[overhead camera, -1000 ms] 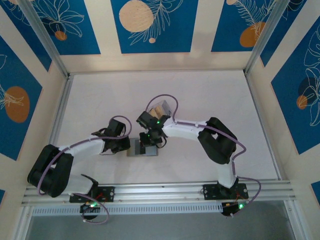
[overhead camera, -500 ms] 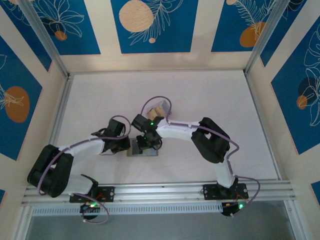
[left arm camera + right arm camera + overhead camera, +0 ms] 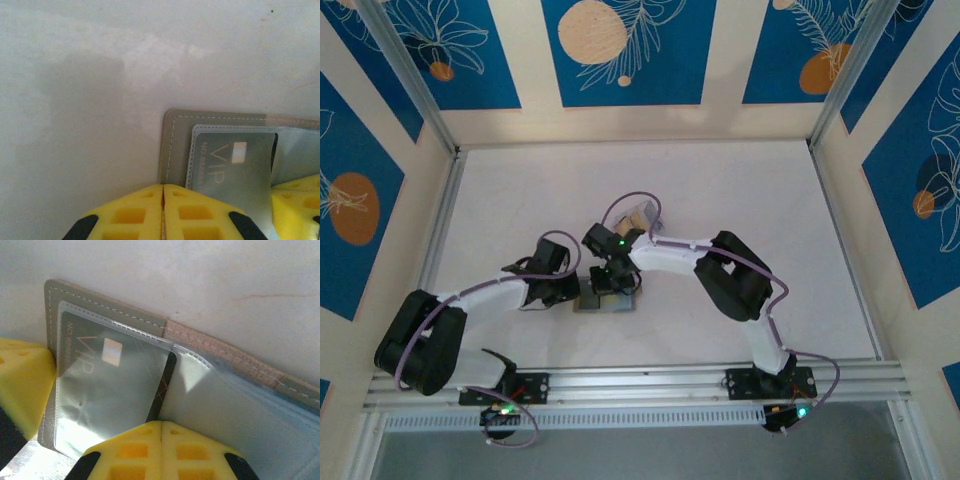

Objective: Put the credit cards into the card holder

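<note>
The card holder (image 3: 100, 304) lies open on the table, grey-edged with clear sleeves and a tan spine; from above it is a small grey patch (image 3: 623, 306) under both grippers. A black credit card (image 3: 112, 377) marked VIP sits partly in the left sleeve, also seen as the black card (image 3: 232, 160). My right gripper (image 3: 161, 423) is shut, its tips against that card's lower right edge. My left gripper (image 3: 163, 187) is shut, its tips resting on the holder's left border. Tan credit cards (image 3: 638, 214) lie behind the right wrist.
Both arms meet at the table's middle (image 3: 595, 285), their fingers a few centimetres apart. Open white tabletop (image 3: 740, 190) stretches behind and to both sides. Aluminium rails (image 3: 650, 375) run along the near edge, and patterned walls (image 3: 620, 110) close the cell.
The right arm has swung left, bringing its shut gripper further left across the holder toward the left gripper. The left arm has held still.
</note>
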Robot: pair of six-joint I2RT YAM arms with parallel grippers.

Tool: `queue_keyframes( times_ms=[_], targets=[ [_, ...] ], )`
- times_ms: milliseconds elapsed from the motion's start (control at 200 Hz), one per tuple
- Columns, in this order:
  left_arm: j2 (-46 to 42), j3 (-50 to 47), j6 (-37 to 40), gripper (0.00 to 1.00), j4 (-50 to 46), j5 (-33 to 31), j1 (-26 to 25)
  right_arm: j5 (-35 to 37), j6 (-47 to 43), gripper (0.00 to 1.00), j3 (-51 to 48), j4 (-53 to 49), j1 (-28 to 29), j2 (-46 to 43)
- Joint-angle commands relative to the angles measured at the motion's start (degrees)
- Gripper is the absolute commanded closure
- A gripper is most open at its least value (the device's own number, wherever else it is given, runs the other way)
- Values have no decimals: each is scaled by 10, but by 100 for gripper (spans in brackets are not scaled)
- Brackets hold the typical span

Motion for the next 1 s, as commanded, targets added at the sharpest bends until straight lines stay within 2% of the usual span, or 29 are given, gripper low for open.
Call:
queue_keyframes(
  times_ms=[0, 130, 280, 390, 510, 675, 995],
  targets=[
    [29, -26, 2, 92, 14, 6, -10, -10, -5, 100, 6, 21, 11, -14],
    [28, -29, -5, 92, 8, -8, -10, 43, -47, 100, 31, -67, 7, -42],
    [38, -30, -7, 92, 15, -5, -9, 85, -70, 96, 32, -119, -6, -57],
    [38, -33, -8, 92, 19, -4, -9, 87, -75, 88, 27, -119, -15, -54],
    [36, -33, -8, 92, 19, -3, -9, 63, -77, 74, 17, -94, -26, -50],
    [35, -30, -6, 92, 16, -1, -9, 57, -83, 64, 26, -85, -30, -29],
    [36, -31, -6, 92, 18, 0, -9, 52, -96, 60, 32, -73, -31, 2]
  ],
)
